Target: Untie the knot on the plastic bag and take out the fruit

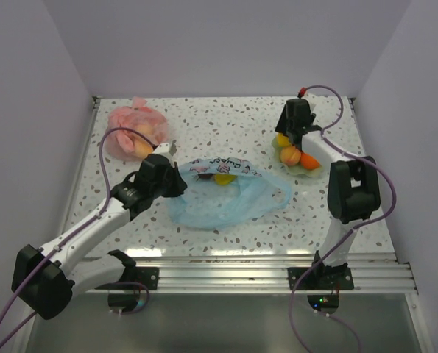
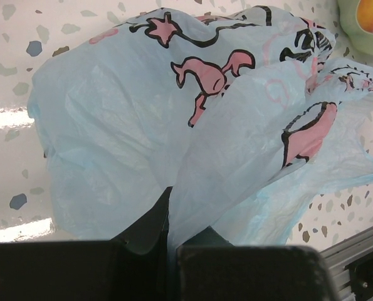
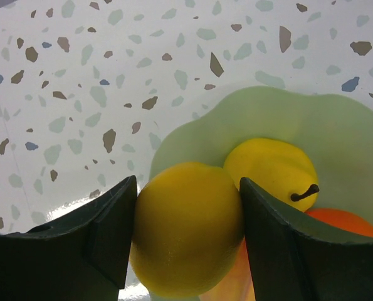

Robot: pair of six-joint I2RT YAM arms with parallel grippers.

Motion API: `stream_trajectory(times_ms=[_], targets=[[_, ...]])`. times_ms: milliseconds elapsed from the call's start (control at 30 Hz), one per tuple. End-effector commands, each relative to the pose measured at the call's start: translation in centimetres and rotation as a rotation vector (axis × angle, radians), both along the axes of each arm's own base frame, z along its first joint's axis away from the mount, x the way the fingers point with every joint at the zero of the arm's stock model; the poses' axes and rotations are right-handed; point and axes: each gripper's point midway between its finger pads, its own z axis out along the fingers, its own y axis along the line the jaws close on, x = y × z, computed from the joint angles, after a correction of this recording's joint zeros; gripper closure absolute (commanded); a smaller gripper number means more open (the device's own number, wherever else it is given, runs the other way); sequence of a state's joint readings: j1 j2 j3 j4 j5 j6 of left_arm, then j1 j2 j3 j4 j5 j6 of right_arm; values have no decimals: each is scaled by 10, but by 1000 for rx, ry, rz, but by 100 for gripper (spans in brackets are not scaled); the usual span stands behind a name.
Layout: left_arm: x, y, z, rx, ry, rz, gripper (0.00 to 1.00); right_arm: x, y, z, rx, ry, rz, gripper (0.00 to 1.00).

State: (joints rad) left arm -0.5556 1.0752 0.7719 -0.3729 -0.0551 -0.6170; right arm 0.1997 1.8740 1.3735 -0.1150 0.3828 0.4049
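The light-blue plastic bag (image 1: 233, 204) lies crumpled mid-worktop (image 1: 226, 125), with the left hand (image 1: 179, 181) clamped shut on its left edge. At far right, the right hand (image 1: 291, 136) releases a yellow fruit (image 3: 187, 235) over a green plate (image 3: 286, 113) holding a pear (image 3: 271, 166) and an orange fruit (image 3: 343, 222).

— Thin, translucent, crinkled film on the plastic bag (image 2: 111, 157)?
— Yes, faintly glossy. Polished speckled terrazzo look on the bench (image 3: 111, 75), glaring in patches.
— Smooth satin skin on the yellow fruit (image 3: 186, 232)?
— Agreed. Matt dark plastic on the right gripper (image 3: 187, 207); ribbed bare metal along the front rail (image 1: 226, 273).
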Motion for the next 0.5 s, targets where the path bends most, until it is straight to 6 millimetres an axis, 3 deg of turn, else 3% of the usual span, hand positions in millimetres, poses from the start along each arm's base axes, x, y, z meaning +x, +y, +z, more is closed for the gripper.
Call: stream_trajectory(times_ms=[0, 33, 167, 300, 467], targets=[[8, -4, 9, -21, -42, -15, 100, 9, -12, 15, 29, -52, -80, 41], [8, -4, 9, -19, -42, -16, 100, 9, -11, 14, 32, -46, -76, 30], [9, -5, 10, -19, -44, -19, 100, 7, -11, 30, 33, -70, -63, 6], [10, -6, 10, -19, -41, -17, 100, 0, -13, 49, 17, -93, -43, 1], [12, -6, 14, -19, -45, -11, 100, -19, 10, 78, 59, -116, 113, 1]])
